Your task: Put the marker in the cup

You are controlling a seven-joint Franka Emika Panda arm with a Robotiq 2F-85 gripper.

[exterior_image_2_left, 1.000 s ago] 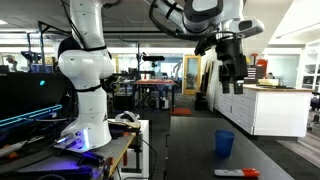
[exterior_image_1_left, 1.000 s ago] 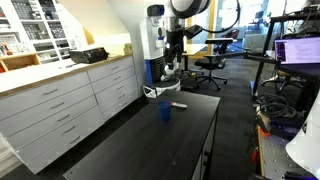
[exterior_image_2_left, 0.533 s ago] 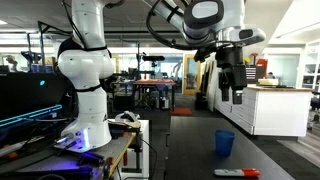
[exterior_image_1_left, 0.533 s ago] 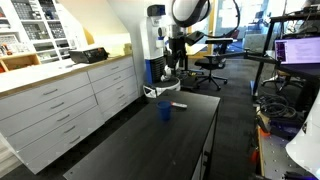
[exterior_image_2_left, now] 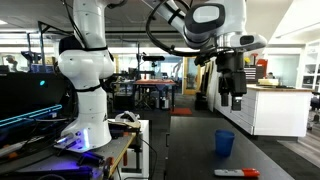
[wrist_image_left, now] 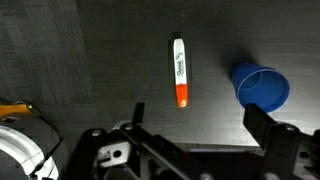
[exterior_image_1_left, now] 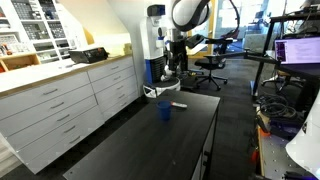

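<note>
The marker [wrist_image_left: 180, 72], a white stick with an orange cap, lies flat on the dark tabletop [wrist_image_left: 100, 60]. It also shows in both exterior views [exterior_image_1_left: 178, 104] [exterior_image_2_left: 237, 173]. The small blue cup [wrist_image_left: 261, 87] stands upright beside it, a short gap away, and shows in both exterior views [exterior_image_1_left: 165, 112] [exterior_image_2_left: 225, 143]. My gripper [wrist_image_left: 197, 118] is open and empty. It hangs high above the table over the marker and cup, as seen in both exterior views [exterior_image_1_left: 172, 70] [exterior_image_2_left: 237, 100].
White drawer cabinets [exterior_image_1_left: 70, 100] with a countertop run along one side of the table. The arm's base [exterior_image_1_left: 155, 50] stands on a bench beside the table. Office chairs [exterior_image_1_left: 210, 62] are behind.
My gripper has come down some way toward the table, still open. The marker and the cup have not moved.
</note>
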